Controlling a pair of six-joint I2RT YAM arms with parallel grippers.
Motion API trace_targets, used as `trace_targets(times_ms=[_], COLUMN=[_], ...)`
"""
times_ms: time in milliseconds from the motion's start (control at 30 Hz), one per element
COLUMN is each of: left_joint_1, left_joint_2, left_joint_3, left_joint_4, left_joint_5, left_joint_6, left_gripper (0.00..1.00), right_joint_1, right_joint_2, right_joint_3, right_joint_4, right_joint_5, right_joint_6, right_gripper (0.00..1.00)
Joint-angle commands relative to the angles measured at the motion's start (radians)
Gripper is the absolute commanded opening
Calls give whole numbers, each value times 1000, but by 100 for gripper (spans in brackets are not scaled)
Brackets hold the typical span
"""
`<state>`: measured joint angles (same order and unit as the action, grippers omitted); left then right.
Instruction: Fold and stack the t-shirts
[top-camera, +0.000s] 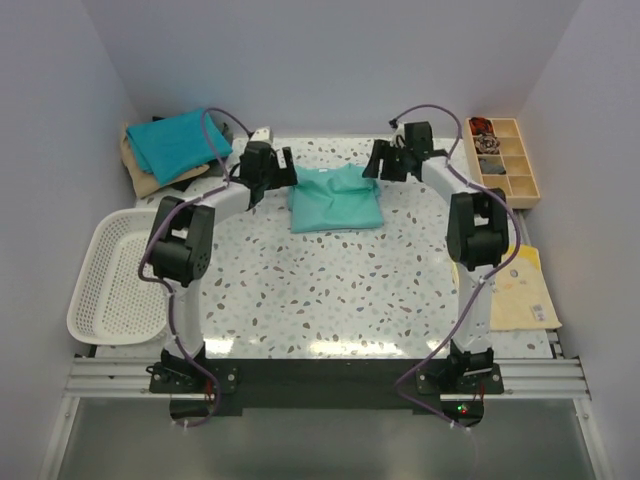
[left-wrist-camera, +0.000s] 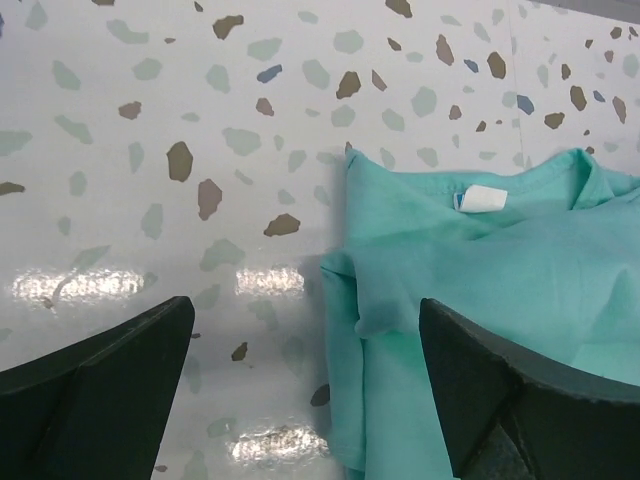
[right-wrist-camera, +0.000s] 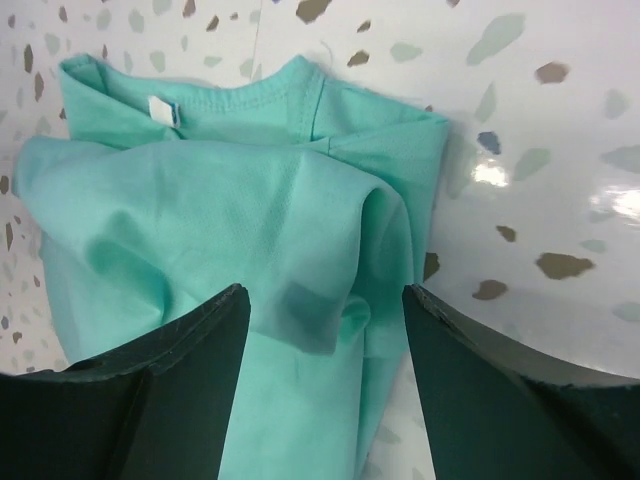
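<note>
I see the left gripper (left-wrist-camera: 305, 310) spread wide, with the edge of the sea-green t-shirt (left-wrist-camera: 500, 270) between its fingers. The right gripper (right-wrist-camera: 325, 295) is parted too, a fold between its 2 fingers, seemingly unpinched.

Both arms rise from their bases with elbows bent high and lean inward toward the light sea-green t-shirt (top-camera: 335, 200). The left arm (top-camera: 185, 240) ends at the shirt's far left corner and the right arm (top-camera: 478, 228) at its far right corner. The left tool (left-wrist-camera: 307, 315) points down with its jaws spread wide over the shirt's left edge, while the right tool (right-wrist-camera: 325, 300) has its jaws apart above the right edge.
</note>
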<state>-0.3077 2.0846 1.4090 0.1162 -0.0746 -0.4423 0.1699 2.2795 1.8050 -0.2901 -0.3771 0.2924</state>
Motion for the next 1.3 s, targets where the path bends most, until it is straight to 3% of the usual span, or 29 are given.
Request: trace_targets(times_ms=[0, 133, 333, 633, 1000, 1267], left_joint_1=[4, -1, -33, -37, -33, -18], left_joint_2=[-128, -187, -189, -6, 173, 327], left_joint_3=[-5, -56, -56, 36, 235, 447], left_joint_4=[82, 105, 82, 137, 138, -22], left_joint_5=[-19, 131, 301, 538, 546, 423], left_joint_6=[54, 31, 13, -125, -81, 7], left_gripper=[100, 100, 95, 89, 88, 89], right_joint_1=[-9, -7, 25, 72, 75, 68], right_joint_2=[-228, -313, -287, -115, 43, 212], right_joint_3=[-70, -116, -116, -38, 112, 350], right_joint_4=[64, 57, 3, -49, -21, -136], right_joint_5=[87, 69, -66, -143, -118, -19], right_joint_6=[-81, -75, -33, 28, 25, -33], right_gripper=[68, 69, 68, 61, 63, 66])
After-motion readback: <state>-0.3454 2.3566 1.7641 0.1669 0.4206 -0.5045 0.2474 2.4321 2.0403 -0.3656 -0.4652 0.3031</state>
